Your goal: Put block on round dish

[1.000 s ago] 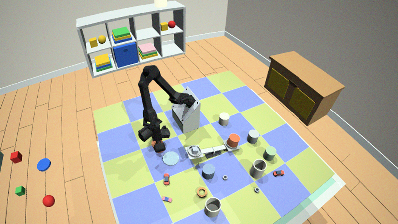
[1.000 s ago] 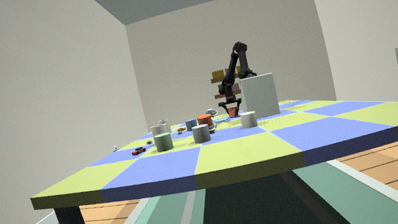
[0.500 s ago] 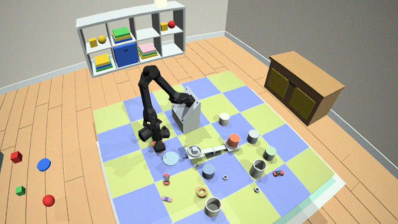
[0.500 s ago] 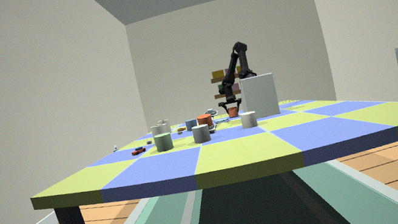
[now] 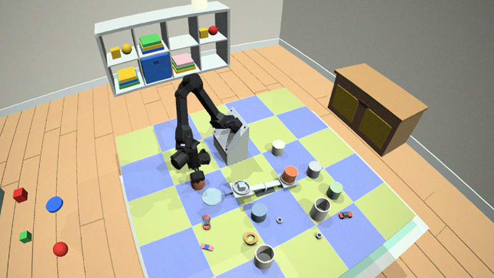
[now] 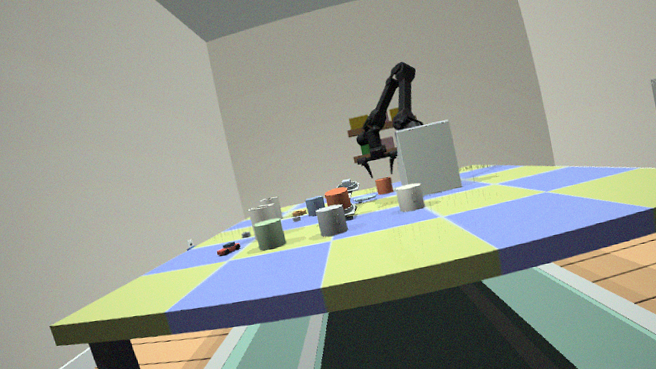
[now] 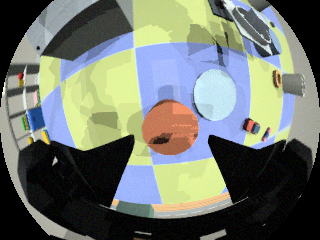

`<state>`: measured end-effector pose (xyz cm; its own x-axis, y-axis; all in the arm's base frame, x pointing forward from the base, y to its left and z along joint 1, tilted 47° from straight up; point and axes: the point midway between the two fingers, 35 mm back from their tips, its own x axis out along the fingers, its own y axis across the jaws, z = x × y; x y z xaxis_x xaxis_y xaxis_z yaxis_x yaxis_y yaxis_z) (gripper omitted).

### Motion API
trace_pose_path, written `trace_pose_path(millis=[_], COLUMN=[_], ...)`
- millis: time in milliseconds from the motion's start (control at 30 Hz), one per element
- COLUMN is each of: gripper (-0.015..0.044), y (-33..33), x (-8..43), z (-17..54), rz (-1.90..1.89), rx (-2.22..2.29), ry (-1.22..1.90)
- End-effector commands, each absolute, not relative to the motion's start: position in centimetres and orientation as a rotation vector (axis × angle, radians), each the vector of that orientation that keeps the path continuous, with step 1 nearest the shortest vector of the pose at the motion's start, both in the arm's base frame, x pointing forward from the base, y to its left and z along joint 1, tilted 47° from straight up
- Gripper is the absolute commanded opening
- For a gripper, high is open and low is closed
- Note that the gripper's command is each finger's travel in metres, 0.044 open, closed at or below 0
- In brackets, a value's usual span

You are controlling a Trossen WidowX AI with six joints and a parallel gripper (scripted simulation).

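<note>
The lifted orange cup (image 5: 197, 183) (image 6: 384, 186) (image 7: 172, 120) stands on the table, close beside the round pale-blue dish (image 5: 211, 196) (image 6: 365, 198) (image 7: 215, 95). It does not overlap the dish. My gripper (image 5: 197, 177) (image 6: 382, 174) (image 7: 172, 139) is open just above this cup, with its fingertips apart on either side and nothing between them. The small grey block (image 5: 241, 186) lies uncovered on the near-dish pan of the balance (image 5: 271, 185). The other orange cup (image 5: 289, 174) (image 6: 337, 199) stands on the balance's far pan. The dish is bare.
A blue-grey cylinder (image 5: 258, 212) stands in front of the balance. White (image 5: 277, 148), grey (image 5: 314, 170) and green (image 5: 334, 190) cylinders stand beyond its far end. A red toy car (image 5: 206, 221) is near the dish. The arm's grey pedestal (image 5: 237, 148) rises behind.
</note>
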<state>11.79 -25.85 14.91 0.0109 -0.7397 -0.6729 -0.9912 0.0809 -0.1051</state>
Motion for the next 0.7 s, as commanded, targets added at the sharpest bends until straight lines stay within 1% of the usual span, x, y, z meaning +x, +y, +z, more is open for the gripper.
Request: trace_pose_path(millis=[0, 133, 267, 367, 667], gripper=[0.0361, 0.026, 0.026, 0.026, 0.026], y=[-24.9, -23.8, -22.9, -21.1, -13.0], x=[12.7, 14.7, 16.6, 19.5, 26.7], z=[15.2, 14.6, 13.7, 12.1, 7.5], rz=[0.581, 0.604, 0.602, 0.593, 0.496], rx=[-1.755, -1.754, -1.71, -1.65, -1.592], ry=[1.759, 1.725, 1.712, 1.707, 1.759])
